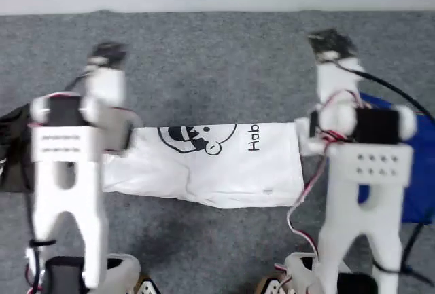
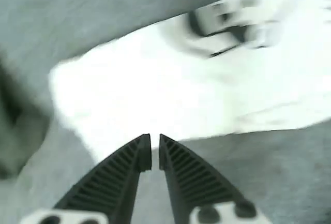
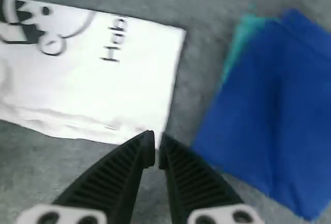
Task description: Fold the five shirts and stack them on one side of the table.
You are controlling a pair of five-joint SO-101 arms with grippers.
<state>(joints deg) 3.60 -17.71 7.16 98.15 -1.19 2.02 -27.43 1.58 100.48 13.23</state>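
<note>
Left gripper [image 2: 155, 151]: black ribbed fingers drawn narrow, only a thin slit between the tips, nothing held. It hangs over grey table just off the edge of the white shirt, near that shirt's end.
Right gripper [image 3: 155, 149]: also drawn narrow, tips almost touching, nothing held. It hangs at the near corner of the white shirt's other end, above the strip of table between that shirt and the blue shirt.
Left arm [image 1: 68, 172]: stands at the left end of the white shirt and covers that end from above.
Right arm [image 1: 367, 172]: stands at the shirt's right end, between it and the blue shirt.
White shirt [image 1: 224, 165]: folded into a long strip, flat on the table between the two arms, black cartoon print facing up.
Blue shirt [image 1: 416, 172]: folded, flat on the right side of the table, just beside the white shirt but apart from it; a teal layer [image 3: 240, 43] peeks out along one edge.
Dark cloth [image 1: 13, 144]: lies at the far left edge, beside the left arm.
Table [image 1: 217, 63]: grey, carpet-like.
</note>
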